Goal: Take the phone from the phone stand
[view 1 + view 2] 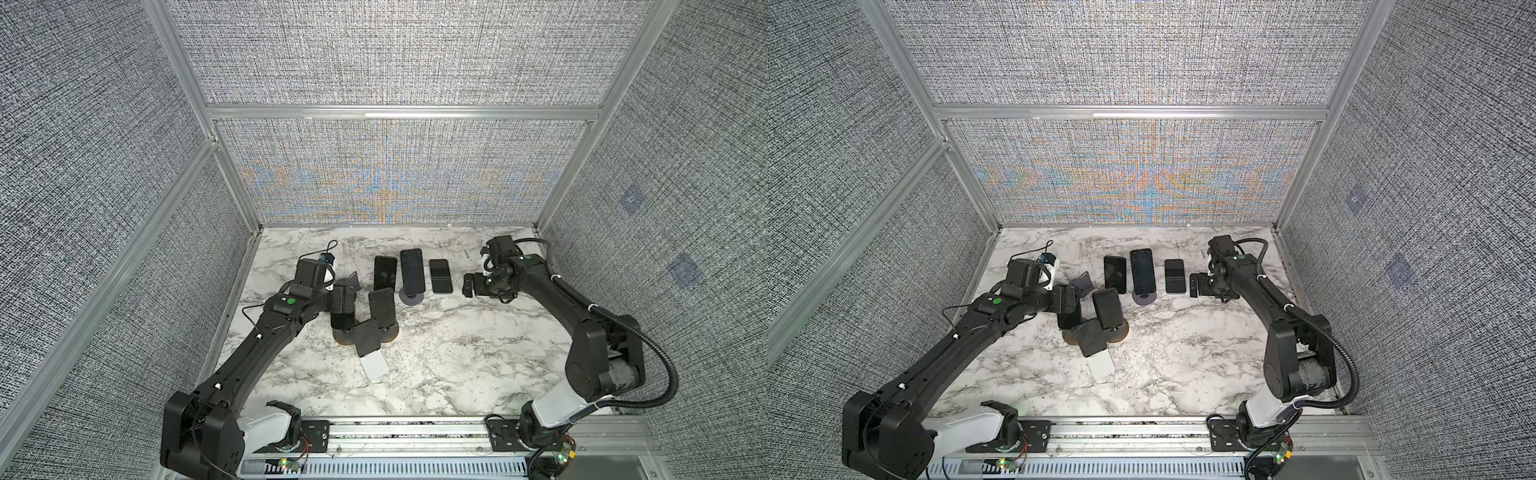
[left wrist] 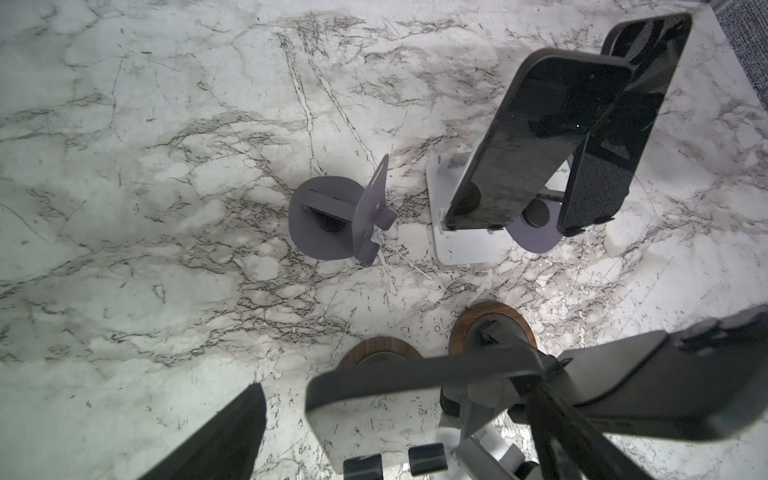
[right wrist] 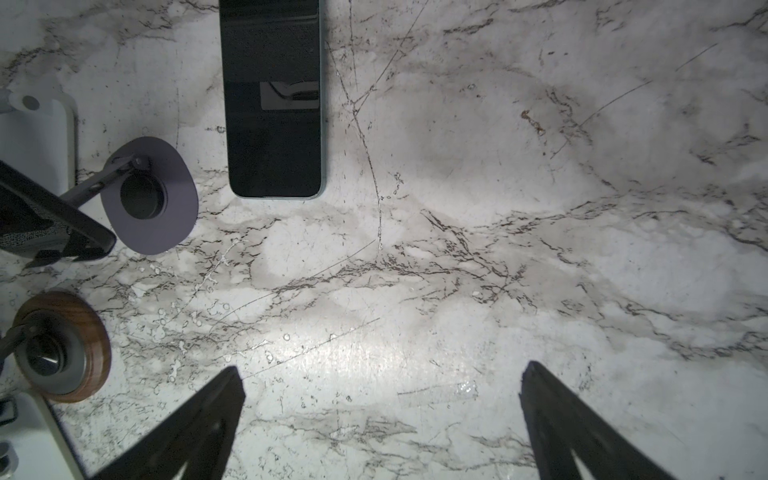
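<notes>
While three phones [image 1: 384, 272] [image 1: 412, 270] [image 1: 441, 276] line the back, two wood-based stands [image 2: 357, 353] [image 2: 459, 328] sit nearer.

Beneath me the table [image 3: 457, 232] shows polished, scratched marble veining. The flat phone [image 3: 274, 124] is glossy black glass. The wood-rimmed base [image 3: 102, 353] looks smooth and grained; the grey base [image 3: 174, 224] is matt.

White marble tabletop [image 1: 457, 353] enclosed by grey woven wall panels [image 1: 395, 54] on aluminium framing [image 1: 403, 112].
</notes>
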Robot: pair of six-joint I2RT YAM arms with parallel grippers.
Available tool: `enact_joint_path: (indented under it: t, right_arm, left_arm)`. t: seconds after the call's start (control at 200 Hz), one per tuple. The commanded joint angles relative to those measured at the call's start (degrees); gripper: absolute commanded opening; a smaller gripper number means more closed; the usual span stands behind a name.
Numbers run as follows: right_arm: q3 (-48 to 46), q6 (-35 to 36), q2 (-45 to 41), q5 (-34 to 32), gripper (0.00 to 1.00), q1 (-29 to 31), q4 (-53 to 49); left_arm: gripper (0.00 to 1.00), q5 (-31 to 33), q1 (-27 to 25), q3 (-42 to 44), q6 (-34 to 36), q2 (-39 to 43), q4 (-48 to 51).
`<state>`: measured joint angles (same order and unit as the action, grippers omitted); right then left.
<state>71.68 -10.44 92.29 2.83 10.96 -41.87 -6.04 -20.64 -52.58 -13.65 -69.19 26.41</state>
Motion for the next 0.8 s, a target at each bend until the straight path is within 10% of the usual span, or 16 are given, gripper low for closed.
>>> enact_joint_path:
  t: [0.0,0.795]
  right_arm:
    - [0.13,-0.42,-0.36,-0.96,0.99,0.19,-0.32]
    - [-1.28,-0.03,-0.03,-0.77,0.99,0.37,1.05]
  left_arm:
    - [0.98,0.5,-0.27,0.32,-0.96,-0.41,-2.4]
    - [0.72,2.81,-2.81,0.18,-3.29,-2.63,-1.01]
